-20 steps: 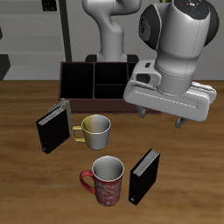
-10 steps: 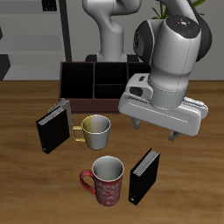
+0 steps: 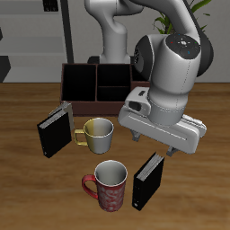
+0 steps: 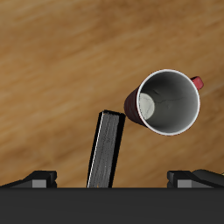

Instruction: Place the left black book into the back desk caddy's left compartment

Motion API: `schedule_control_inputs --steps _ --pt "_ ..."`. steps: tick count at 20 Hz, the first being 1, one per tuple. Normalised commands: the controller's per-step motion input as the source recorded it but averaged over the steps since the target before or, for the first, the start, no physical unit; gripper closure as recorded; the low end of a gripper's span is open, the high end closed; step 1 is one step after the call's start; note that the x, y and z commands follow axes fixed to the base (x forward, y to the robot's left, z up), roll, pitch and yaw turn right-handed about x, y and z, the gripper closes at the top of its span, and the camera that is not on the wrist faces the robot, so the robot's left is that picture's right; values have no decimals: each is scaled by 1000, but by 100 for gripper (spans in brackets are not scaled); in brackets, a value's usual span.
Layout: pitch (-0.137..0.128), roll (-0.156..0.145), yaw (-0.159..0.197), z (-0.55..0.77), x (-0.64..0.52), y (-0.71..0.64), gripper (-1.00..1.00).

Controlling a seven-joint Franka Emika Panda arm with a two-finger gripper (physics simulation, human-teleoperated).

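Note:
The left black book [image 3: 148, 180] stands upright on the wooden table near the front edge, beside a red mug. My gripper [image 3: 153, 144] hangs just above it, open and empty, with the fingers [image 3: 135, 137] spread to either side of the book's top. In the wrist view the book [image 4: 107, 149] shows edge-on between my gripper's [image 4: 114, 178] fingertips [image 4: 35, 179]. The back desk caddy [image 3: 90, 101] is a dark reddish-brown box at the table's back, with one end hidden by my arm. Its left compartment [image 3: 79, 83] is black-lined and holds nothing.
A second black book [image 3: 54, 128] stands farther back, near a yellow-and-white mug [image 3: 99, 133]. The red mug [image 3: 110, 186] stands close beside the left black book and also shows in the wrist view [image 4: 168, 102].
My gripper has come down and moved toward the table's front edge, ending over the left black book. The book, mugs and caddy have not moved.

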Motion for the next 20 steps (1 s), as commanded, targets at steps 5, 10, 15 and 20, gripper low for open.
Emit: schedule_control_inputs --steps 5,10,15,20 --pt "3 -8 -22 -79 27 -60 -100" --pt "17 5 -17 -253 64 -7 -100" --pt "25 0 -14 -237 47 -19 -100" --pt "20 6 -27 -133 -22 13 -100"
